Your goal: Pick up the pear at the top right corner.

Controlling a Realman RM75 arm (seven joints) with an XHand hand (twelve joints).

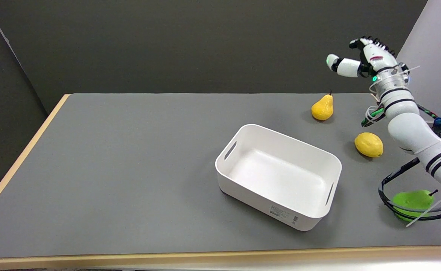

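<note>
The green pear (412, 201), lying well below the fingers (342, 66) of the right hand (367, 60), is partly covered by black cable loops and a white cable tie, so that its full outline cannot be made out. The right arm (412, 128) is cut off by the picture's right edge, and the far sides of the fingers are turned away from the camera. The print on the label (282, 214) of the white bin (280, 175), far below and left of the fingers, is too small to be read.
</note>
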